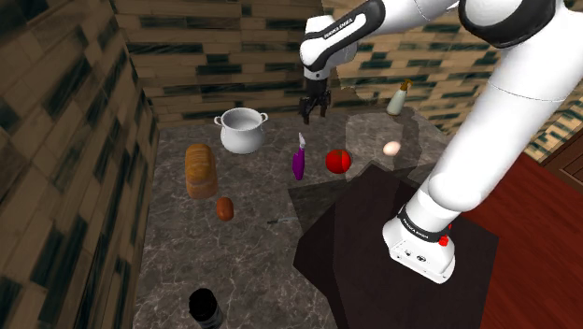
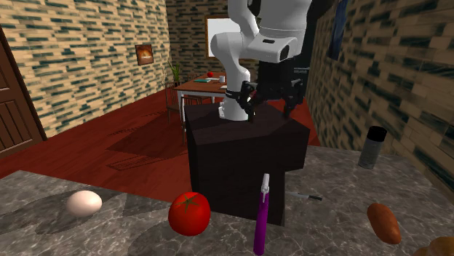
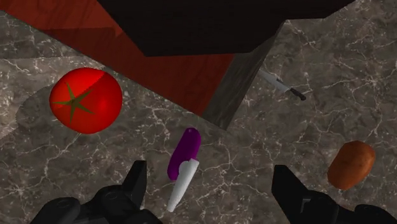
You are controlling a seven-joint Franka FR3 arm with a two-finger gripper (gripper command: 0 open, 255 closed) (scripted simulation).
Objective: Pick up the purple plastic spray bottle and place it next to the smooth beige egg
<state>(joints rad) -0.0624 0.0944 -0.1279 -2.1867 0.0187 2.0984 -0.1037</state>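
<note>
Our end effector point(image 1: 314, 114) hovered wide open over the purple spray bottle point(image 1: 298, 161), spread so we could straddle it; the egg point(image 1: 391, 148) lay beyond the tomato point(image 1: 338, 161).

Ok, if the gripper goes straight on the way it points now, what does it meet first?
Probably the purple spray bottle, lying on the marble counter ahead of the open gripper, a little off its centre line; depth is unclear.
</note>
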